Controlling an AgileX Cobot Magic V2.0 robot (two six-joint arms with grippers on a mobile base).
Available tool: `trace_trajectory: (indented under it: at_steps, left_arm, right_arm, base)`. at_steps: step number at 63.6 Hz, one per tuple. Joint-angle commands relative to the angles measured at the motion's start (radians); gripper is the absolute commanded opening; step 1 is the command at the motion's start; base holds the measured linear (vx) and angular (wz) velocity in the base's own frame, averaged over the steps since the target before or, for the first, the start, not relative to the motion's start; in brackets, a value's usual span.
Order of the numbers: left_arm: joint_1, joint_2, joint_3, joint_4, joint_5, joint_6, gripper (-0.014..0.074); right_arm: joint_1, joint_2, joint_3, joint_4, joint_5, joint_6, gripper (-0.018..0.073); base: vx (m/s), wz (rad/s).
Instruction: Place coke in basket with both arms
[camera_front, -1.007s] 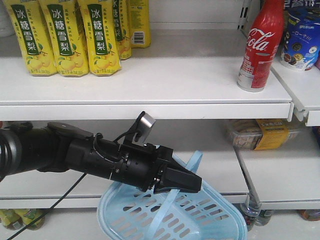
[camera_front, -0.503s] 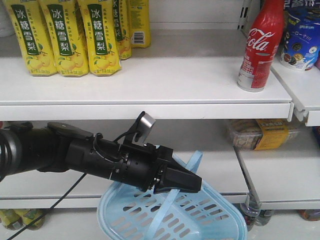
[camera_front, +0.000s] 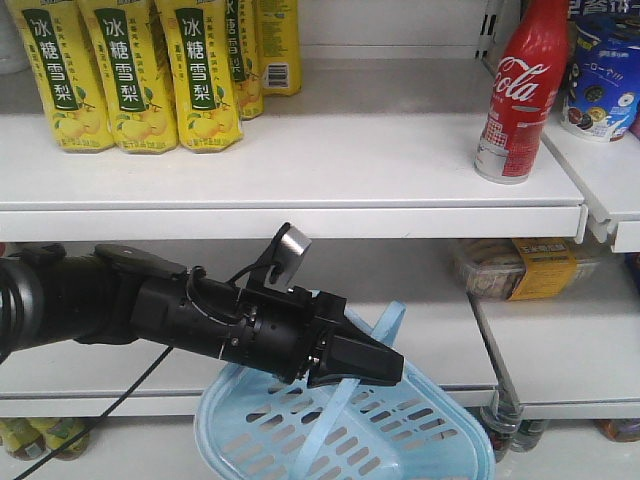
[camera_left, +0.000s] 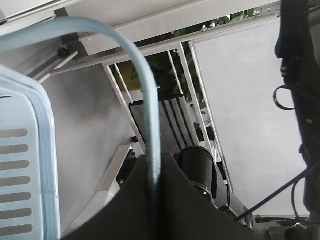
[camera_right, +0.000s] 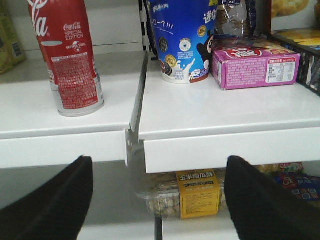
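Left gripper (camera_front: 372, 365) clamped on the handle of the basket (camera_front: 425, 428) at 6 o'clock, right gripper (camera_right: 159, 165) spread wide, empty, coke (camera_front: 515, 95) upright on shelf (camera_front: 300, 165) at 2 o'clock

The coke (camera_front: 515, 92) is finished in glossy red painted metal, with a bare silver band at its base. The shelf (camera_front: 330, 165) under the coke is coated smooth, matt white. Below the coke, the basket (camera_front: 432, 442) is moulded in smooth light blue plastic, and the left gripper (camera_front: 390, 368) is cased in matt black.
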Motion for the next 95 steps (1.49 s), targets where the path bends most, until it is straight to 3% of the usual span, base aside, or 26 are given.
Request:
trace_trajectory:
  at_steps: [1, 14, 24, 40, 54, 89, 95]
  left_arm:
    - [0.003, -0.048, -0.025, -0.138, 0.009, 0.009, -0.0006]
    - [0.003, -0.048, -0.025, -0.138, 0.009, 0.009, -0.0006]
    - [0.003, -0.048, -0.025, -0.138, 0.009, 0.009, -0.0006]
    - [0.003, -0.048, -0.025, -0.138, 0.009, 0.009, -0.0006]
    - [0.003, -0.048, -0.025, -0.138, 0.009, 0.009, -0.0006]
    - [0.003, -0.048, -0.025, -0.138, 0.009, 0.009, -0.0006]
    - [0.003, -0.048, -0.025, -0.138, 0.009, 0.009, -0.0006]
  right_arm:
    - [-0.002, 0.012, -0.071, 0.003, -0.063, -0.026, 0.0539]
    - [-0.002, 0.065, -0.173, 0.060, -0.041, -0.124, 0.0539]
    - [-0.002, 0.150, -0.281, 0.191, 0.028, -0.261, 0.0539]
    - [-0.002, 0.277, -0.406, 0.531, 0.065, -0.571, 0.0539]
    - [-0.002, 0.391, -0.501, 0.848, 0.117, -0.935, 0.0539]
    - [-0.002, 0.565, -0.549, 1.578, 0.135, -1.673, 0.0539]
    - [-0.002, 0.588, -0.565, 1.679, 0.145, -1.756, 0.0539]
  base:
    - [0.00, 0.00]
    - [0.00, 0.00]
    - [0.00, 0.00]
    - [0.00, 0.00]
    - [0.00, 0.00]
    - [0.00, 0.00]
    - [0.00, 0.00]
